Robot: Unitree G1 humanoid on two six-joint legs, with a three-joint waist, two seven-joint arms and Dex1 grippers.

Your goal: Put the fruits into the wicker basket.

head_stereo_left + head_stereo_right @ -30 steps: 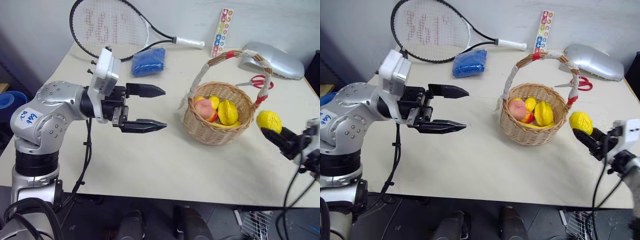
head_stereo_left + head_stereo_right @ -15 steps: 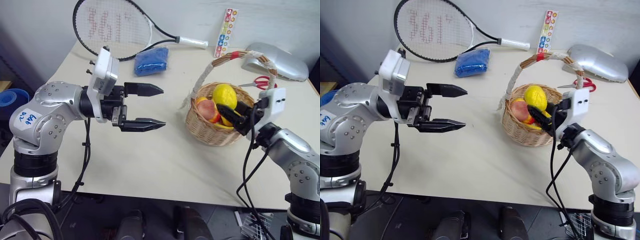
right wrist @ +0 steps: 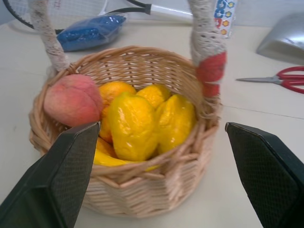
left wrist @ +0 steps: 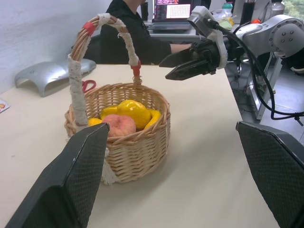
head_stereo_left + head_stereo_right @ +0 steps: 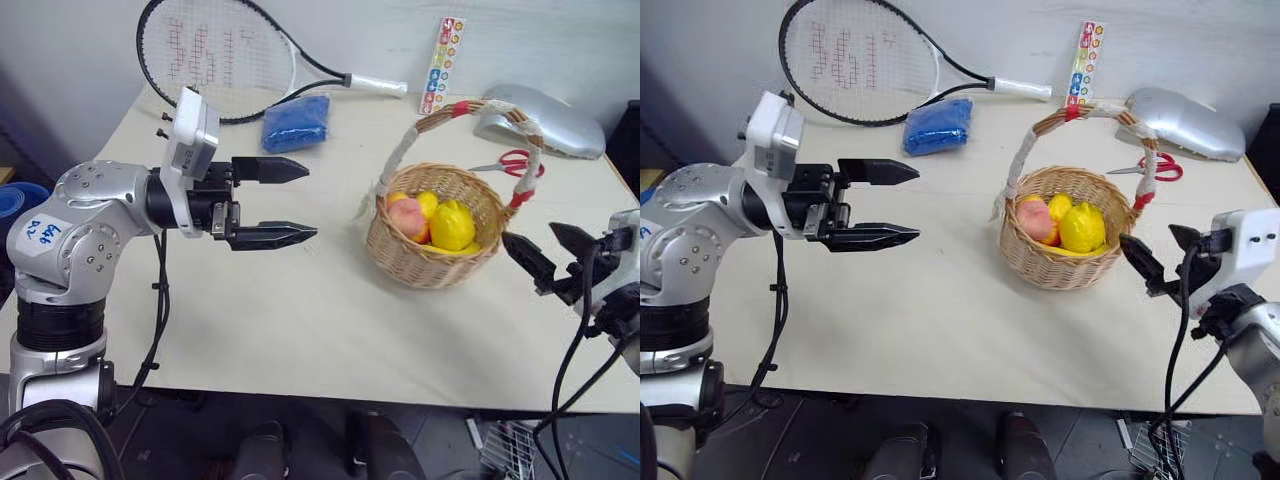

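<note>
Both claws gape empty; every fruit I see, the lemon [image 5: 452, 224] included, sits in the wicker basket [image 5: 432, 262] just ahead of my right claw [image 5: 545, 252]. I pull back level, clear of the handle, with my left claw [image 5: 272, 201] well away.

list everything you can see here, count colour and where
wicker basket: 1, tan, right of table centre
lemons: 3 seen, yellow, in basket
peach: 1, pink, in basket
orange fruit: 1, in basket behind the lemons
racket: 1, black, far edge
cloth bundle: 1, blue, by racket
scissors: 1, red, beyond basket
domed object: 1, silver, far right
sticker strip: 1, multicoloured, against wall
left end effector: black, open, empty
right end effector: black, open, empty
</note>
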